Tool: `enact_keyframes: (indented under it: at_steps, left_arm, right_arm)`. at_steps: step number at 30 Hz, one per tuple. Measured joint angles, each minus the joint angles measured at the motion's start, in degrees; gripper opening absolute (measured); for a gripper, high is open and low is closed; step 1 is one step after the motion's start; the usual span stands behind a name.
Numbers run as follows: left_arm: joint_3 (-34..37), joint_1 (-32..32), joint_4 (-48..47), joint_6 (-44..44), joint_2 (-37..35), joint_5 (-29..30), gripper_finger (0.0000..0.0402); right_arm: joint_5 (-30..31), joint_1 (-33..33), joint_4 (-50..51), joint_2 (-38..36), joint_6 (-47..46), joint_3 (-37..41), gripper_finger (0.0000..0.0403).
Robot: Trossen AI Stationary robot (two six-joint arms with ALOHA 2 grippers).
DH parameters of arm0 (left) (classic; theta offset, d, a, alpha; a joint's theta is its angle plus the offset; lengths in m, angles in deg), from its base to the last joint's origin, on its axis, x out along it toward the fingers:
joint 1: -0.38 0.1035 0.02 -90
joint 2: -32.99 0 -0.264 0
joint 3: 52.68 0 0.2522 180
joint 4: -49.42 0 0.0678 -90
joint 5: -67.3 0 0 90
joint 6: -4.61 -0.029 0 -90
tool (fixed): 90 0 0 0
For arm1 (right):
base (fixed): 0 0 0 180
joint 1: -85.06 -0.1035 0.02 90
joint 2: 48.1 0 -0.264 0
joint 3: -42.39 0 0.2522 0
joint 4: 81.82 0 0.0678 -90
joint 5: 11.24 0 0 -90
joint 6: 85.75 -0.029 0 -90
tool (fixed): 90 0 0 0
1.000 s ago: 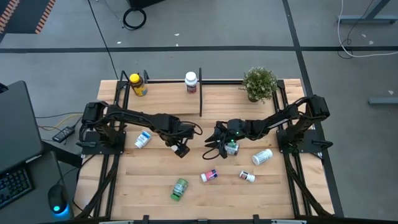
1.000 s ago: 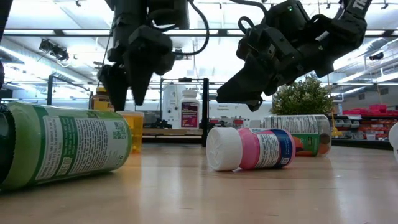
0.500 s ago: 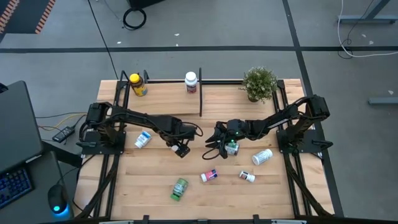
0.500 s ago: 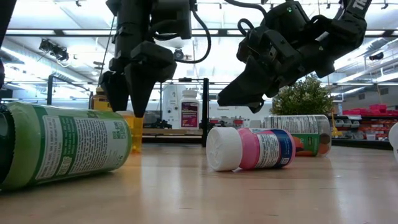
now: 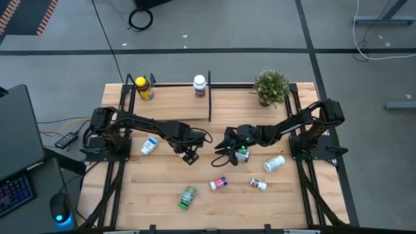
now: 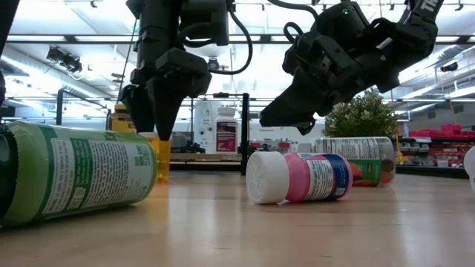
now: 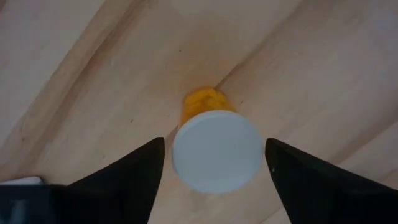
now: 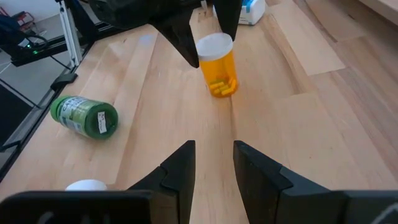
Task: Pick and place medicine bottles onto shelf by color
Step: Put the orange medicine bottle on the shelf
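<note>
So the left gripper [image 7: 214, 163] has dropped lower over the amber bottle [image 8: 217, 73] near table center, and its fingers, wide a second ago, are starting to close around the white cap without gripping yet. Looks like a pick for the shelf [image 5: 175, 97] at 12 o'clock. The right gripper [image 8: 213, 165] hovers nearby, partly open, holding nothing.

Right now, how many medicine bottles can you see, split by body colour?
Amber bottles: 2
Green bottle: 1
White bottles: 5
Pink bottle: 1
Total: 9
</note>
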Motion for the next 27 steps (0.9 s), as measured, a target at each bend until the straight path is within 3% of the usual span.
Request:
enact_keyframes:
  at_steps: [9,18,27]
  left_arm:
    - [0.0,0.0,0.0,-0.1,0.0,0.0,0.0222]
    - [0.0,0.3,-0.4,-0.8,0.0,0.0,0.0233]
    - [-0.1,2.5,-3.3,-0.8,-0.1,-1.1,0.022]
  right_arm:
    - [0.0,0.0,0.0,0.0,0.0,0.0,0.0117]
    - [0.0,0.0,0.0,0.0,0.0,0.0,0.0117]
    - [0.0,0.0,0.9,0.0,0.1,0.0,0.0117]
